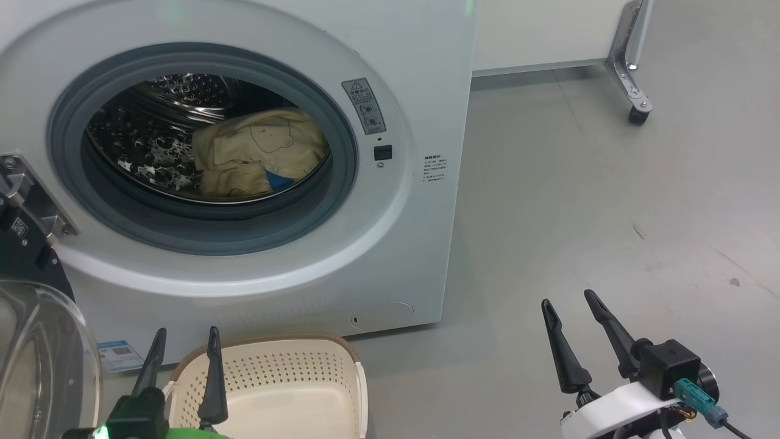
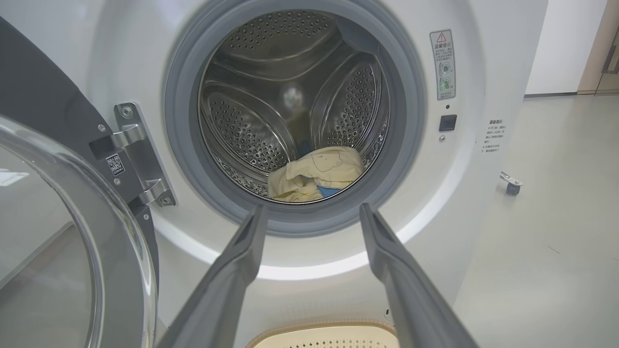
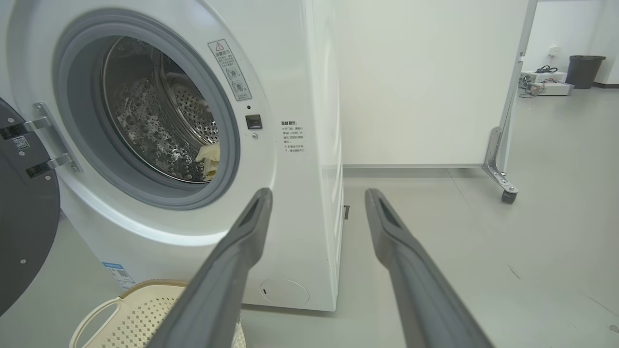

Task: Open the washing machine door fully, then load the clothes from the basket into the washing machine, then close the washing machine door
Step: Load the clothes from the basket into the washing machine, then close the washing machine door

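Observation:
The white washing machine (image 1: 420,79) stands ahead with its door (image 1: 36,360) swung wide open to the left, glass bowl showing. Cream-yellow clothes (image 1: 259,149) with a bit of blue cloth (image 1: 281,181) lie inside the steel drum, also seen as clothes (image 2: 316,171) in the left wrist view. The cream basket (image 1: 292,390) sits on the floor before the machine, nothing visible inside it. My left gripper (image 1: 186,341) hovers open over the basket's left side. My right gripper (image 1: 567,302) stands open above bare floor to the right of the machine, holding nothing.
A white partition on a castor foot (image 1: 637,113) stands behind the machine at the right. The door hinge (image 1: 24,195) sticks out at the machine's left. A dark bin (image 3: 584,71) and a box with cables sit far back right. Grey floor spreads to the right.

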### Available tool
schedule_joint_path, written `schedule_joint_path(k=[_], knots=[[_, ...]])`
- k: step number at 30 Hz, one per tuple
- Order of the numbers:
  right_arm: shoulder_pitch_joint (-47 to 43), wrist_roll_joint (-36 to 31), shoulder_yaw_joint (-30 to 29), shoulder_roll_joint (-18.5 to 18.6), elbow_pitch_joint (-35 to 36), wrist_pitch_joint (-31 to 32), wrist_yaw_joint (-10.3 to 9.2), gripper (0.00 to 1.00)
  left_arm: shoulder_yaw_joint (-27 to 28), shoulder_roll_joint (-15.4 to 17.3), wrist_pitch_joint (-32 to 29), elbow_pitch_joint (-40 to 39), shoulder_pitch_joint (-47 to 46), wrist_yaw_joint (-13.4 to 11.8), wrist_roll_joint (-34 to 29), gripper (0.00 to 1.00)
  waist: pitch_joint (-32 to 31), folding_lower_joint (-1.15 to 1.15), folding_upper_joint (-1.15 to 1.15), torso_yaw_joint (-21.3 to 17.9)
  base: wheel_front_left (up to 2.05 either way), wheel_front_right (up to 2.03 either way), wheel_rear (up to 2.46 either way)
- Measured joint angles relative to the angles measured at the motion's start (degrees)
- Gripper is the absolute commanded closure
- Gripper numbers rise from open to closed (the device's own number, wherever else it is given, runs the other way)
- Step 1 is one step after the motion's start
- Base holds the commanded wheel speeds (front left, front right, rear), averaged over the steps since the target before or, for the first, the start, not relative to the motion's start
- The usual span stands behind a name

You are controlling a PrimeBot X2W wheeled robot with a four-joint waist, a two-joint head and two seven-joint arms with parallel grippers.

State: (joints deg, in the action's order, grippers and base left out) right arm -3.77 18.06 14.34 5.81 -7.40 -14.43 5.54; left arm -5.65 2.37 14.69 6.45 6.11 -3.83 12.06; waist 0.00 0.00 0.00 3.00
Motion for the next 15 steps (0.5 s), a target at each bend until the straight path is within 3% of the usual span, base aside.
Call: schedule_joint_path(k=[15], knots=[[-0.5,0.0,0.1,0.0,1.0,0.0,-0.44,0.0,-0.5,0.1,-0.5,-3.4,2.1,-1.0,-0.2,0.0,-0.3,0.0,0.0,0.3,-0.05,0.05,0.0]])
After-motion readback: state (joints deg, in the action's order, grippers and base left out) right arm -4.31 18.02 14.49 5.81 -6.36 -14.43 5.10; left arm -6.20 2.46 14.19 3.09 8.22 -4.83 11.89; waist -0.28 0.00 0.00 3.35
